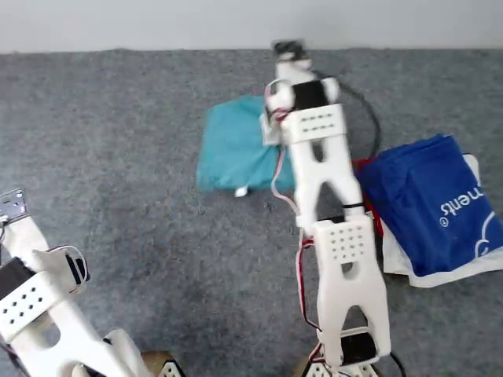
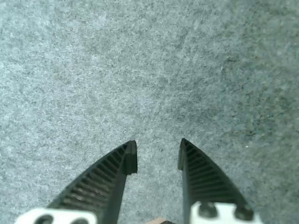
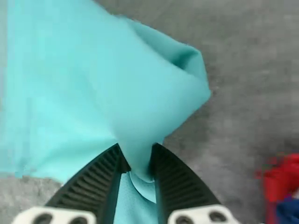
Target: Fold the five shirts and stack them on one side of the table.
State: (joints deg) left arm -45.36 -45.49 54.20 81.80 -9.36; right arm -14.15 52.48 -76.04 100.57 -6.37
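A folded teal shirt [image 1: 234, 148] lies on the grey carpet at the middle back of the table. My right arm stretches over its right edge, and my right gripper [image 3: 138, 163] is shut on a raised fold of the teal shirt [image 3: 93, 93], which is pulled up into a peak. At the right side lies a stack of folded shirts with a blue shirt [image 1: 428, 204] on top, white and red cloth under it. My left gripper [image 2: 156, 156] stands open over bare carpet at the front left, nothing between its fingers.
A black cable [image 1: 369, 118] runs behind the right arm toward the stack. Bare grey carpet [image 1: 134, 220] spreads across the left and middle of the table. A pale wall [image 1: 157, 23] bounds the far edge.
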